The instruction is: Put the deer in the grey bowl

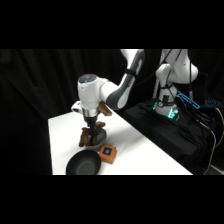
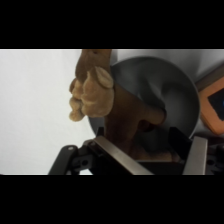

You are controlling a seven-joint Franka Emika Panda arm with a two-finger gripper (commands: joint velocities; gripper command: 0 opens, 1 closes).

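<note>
Side view: white arm reaches in from upper right; pincer [image 1: 90, 125] hangs over the near-left part of the white table [image 1: 145, 150]. Deer [image 1: 89, 136] rests beneath it, released, limbs drooping, in the grey bowl [image 1: 98, 136], which reads dark here and is mostly hidden behind the plush.

Orange cube [image 1: 107, 153] with blue mark sits at 4 o'clock from the grey bowl, just beside it. Black bowl [image 1: 83, 163] lies at 6 o'clock, near the table's front edge, touching or almost touching the cube; cannot tell which.

Open room: bare white table to the right of the cube and back toward 12 o'clock. The left table edge runs near the pincer, with dark drop beyond.

Wrist view: fingers [image 2: 112, 155] open over the deer's [image 2: 107, 100] brown body; its tan patches lie over the bowl's left rim. Grey bowl's [image 2: 172, 85] hollow shows open and round at 1 o'clock from the plush, which the side view does not show. Orange cube [image 2: 214, 107] is cut by the right edge. Bare table fills the left half.
</note>
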